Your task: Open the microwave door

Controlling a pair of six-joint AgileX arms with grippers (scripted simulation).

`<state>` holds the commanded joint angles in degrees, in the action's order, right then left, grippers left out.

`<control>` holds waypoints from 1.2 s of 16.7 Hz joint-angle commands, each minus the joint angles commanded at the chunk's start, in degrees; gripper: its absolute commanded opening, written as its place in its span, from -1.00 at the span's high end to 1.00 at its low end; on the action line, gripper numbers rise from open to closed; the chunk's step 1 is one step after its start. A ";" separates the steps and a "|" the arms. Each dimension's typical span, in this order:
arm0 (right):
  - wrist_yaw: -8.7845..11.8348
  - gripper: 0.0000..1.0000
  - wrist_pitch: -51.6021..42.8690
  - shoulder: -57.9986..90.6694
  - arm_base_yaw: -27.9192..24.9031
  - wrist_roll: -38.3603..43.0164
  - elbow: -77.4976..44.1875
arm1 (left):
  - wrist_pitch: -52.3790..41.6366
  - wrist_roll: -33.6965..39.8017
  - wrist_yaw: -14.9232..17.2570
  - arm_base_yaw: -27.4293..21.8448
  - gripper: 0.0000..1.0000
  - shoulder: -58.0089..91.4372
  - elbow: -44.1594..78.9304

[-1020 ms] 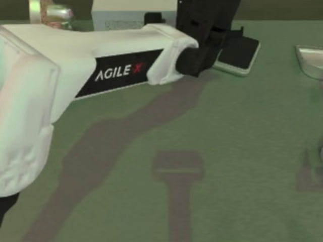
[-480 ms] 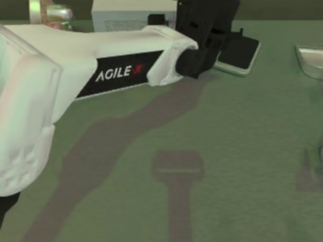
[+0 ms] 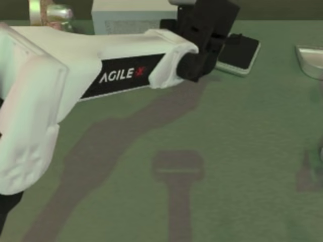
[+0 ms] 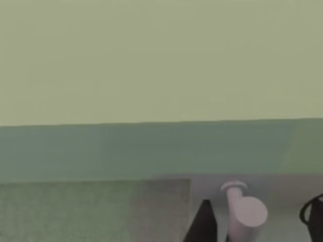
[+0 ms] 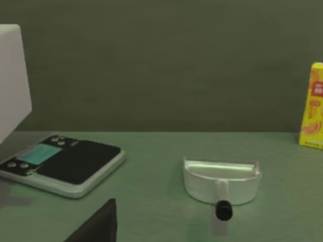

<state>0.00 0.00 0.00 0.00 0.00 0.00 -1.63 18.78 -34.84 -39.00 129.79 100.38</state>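
Left tool (image 3: pixel 177 22) just nudged further along the small white boxy microwave (image 3: pixel 132 14) front — grip state I can't tell, door doesn't look open yet.

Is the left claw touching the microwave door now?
Cannot tell. In the top view the left claw overlaps the microwave, hiding any contact with its door.

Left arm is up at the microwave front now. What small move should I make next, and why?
Probably pull the left gripper gently back toward the near side of the table, swinging the door. It sits against the microwave at the far edge, and the left wrist view shows the door's handle between the fingers. Whether the door edge is gripped can't be seen.
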 joint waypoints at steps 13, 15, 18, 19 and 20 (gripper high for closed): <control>0.00 -1.00 0.00 0.00 0.00 0.00 0.00 | -9.74 2.02 1.90 -2.85 1.00 3.28 6.43; 0.00 -1.00 0.00 0.00 0.00 0.00 0.00 | -17.48 3.59 3.53 -2.42 1.00 6.49 14.06; 0.00 -1.00 0.00 0.00 0.00 0.00 0.00 | -32.80 6.36 6.65 -1.55 1.00 11.77 27.91; 0.00 -1.00 0.00 0.00 0.00 0.00 0.00 | -38.42 7.33 7.81 -1.20 1.00 13.49 32.73; 0.00 -1.00 0.00 0.00 0.00 0.00 0.00 | -44.02 8.29 9.01 -0.83 1.00 15.13 37.49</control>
<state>0.00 0.00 0.00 0.00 0.00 0.00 -45.66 27.08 -25.83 -39.83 144.91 137.87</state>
